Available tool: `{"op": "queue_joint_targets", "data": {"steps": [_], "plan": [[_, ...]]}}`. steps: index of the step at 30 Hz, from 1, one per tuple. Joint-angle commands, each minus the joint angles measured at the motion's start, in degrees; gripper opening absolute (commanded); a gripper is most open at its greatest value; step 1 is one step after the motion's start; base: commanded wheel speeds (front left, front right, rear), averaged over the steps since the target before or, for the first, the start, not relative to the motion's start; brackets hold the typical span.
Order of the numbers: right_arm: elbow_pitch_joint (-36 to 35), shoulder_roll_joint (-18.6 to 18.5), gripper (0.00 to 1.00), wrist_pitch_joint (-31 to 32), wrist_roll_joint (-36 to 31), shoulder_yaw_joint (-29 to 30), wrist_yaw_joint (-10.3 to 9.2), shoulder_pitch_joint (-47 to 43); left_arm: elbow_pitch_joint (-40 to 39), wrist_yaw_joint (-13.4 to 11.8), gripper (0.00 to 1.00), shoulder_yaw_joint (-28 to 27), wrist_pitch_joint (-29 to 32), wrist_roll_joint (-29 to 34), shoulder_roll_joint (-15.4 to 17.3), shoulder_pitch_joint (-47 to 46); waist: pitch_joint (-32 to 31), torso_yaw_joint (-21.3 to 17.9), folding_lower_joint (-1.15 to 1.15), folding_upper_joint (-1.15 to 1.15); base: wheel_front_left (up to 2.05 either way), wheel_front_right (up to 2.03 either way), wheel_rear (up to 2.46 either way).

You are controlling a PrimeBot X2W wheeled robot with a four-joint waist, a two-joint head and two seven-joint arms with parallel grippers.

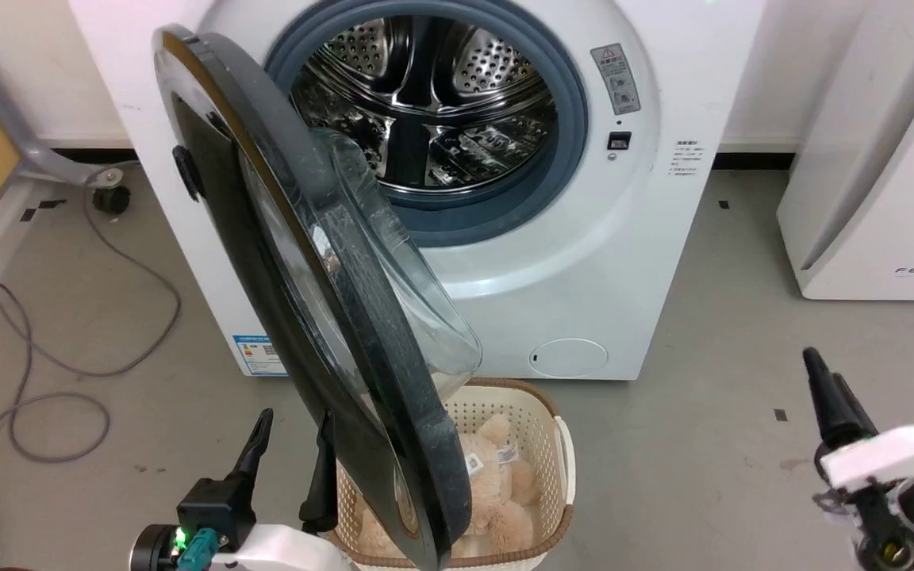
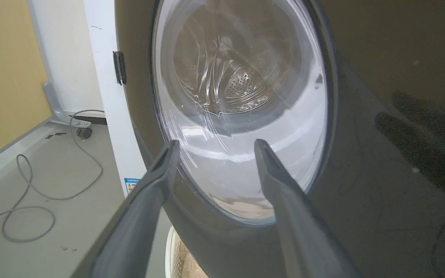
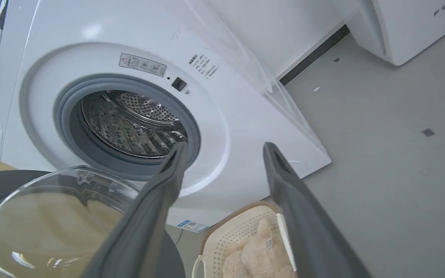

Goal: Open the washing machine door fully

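The washing machine door (image 1: 393, 381) stands swung out from the white machine (image 1: 600, 262), its edge towards me and its clear glass bowl (image 1: 393, 262) facing right. The steel drum (image 1: 425, 103) is exposed. My left gripper (image 1: 292, 448) is open at the lower left, on the door's outer side near its lower rim. In the left wrist view the gripper (image 2: 215, 143) points at the door's (image 2: 381, 127) glossy black face and window, holding nothing. My right gripper (image 1: 884, 385) is open at the lower right, well away from the door. The right wrist view shows that gripper (image 3: 224, 146) empty, with the door's bowl (image 3: 52, 208) at the lower left.
A cream basket (image 1: 552, 444) with a beige plush toy (image 1: 497, 484) sits on the floor below the door's lower edge. A grey cable (image 1: 36, 396) loops over the floor at the left. A white appliance (image 1: 877, 174) stands at the right. Bare grey floor lies between it and the machine.
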State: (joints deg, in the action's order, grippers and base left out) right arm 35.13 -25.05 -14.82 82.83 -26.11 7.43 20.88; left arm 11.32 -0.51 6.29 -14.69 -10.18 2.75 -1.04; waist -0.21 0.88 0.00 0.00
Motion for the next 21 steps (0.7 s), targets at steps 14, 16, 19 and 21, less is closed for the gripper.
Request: {"op": "queue_joint_targets", "data": {"steps": [14,16,19,21], "plan": [[-26.18,20.61,1.00,-0.18,-69.79,33.97,0.06,-18.30,0.31,0.69,1.00,-2.37,-0.30,1.17,0.28,0.41,0.23,-0.48,0.00,0.00,0.00,0.00,0.00],[-29.03,21.39,1.00,0.47,-75.44,33.39,0.06,-20.39,0.42,0.74,1.00,-2.34,-0.30,1.22,0.27,0.33,0.08,-0.38,0.00,0.00,0.00,0.00,0.00],[-31.83,21.96,1.00,2.22,-80.28,32.05,0.06,-23.06,0.54,0.87,1.00,-2.31,-0.30,1.24,0.24,0.29,-0.09,-0.27,0.00,0.00,0.00,0.00,0.00],[-32.56,22.10,1.00,3.20,-81.42,31.16,0.06,-24.51,0.63,0.95,1.00,-2.32,-0.30,1.25,0.23,0.26,-0.19,-0.23,0.00,0.00,0.00,0.00,0.00]]}}
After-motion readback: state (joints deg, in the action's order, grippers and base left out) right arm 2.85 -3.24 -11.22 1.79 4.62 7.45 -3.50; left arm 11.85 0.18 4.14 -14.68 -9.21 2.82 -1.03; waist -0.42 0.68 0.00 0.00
